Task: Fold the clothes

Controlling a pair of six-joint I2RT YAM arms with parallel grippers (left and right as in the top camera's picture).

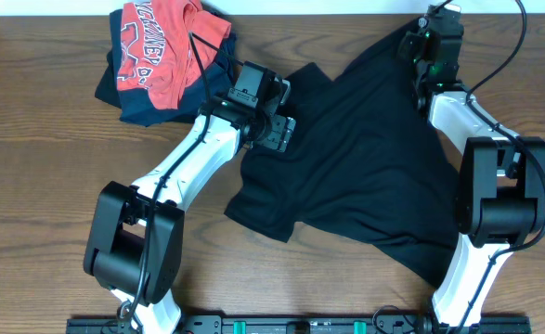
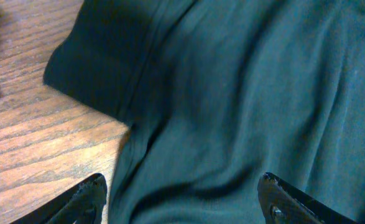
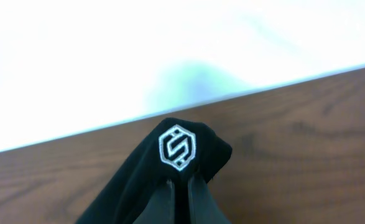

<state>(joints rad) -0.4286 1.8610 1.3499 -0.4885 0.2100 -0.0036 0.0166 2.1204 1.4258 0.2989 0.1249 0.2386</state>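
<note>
Wooden table [image 1: 31, 139] holds red shirt [image 1: 156, 46] on navy garment [image 1: 137, 109]; right pincer [image 3: 181, 185] pinches black T-shirt [image 1: 365, 158], left pincer [image 2: 182, 198] spread.

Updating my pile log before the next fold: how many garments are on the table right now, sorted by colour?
Black: 2, the soft black short-sleeved T-shirt, spread out, and one beneath the navy garment
Red: 1, the crumpled red fabric shirt with white lettering
Dark navy: 1, the dark navy cloth garment beneath the red one
Total: 4

black T-shirt [image 1: 365, 176], rumpled, loosely spread, white emblem [image 3: 178, 148] corner seemingly raised
</note>
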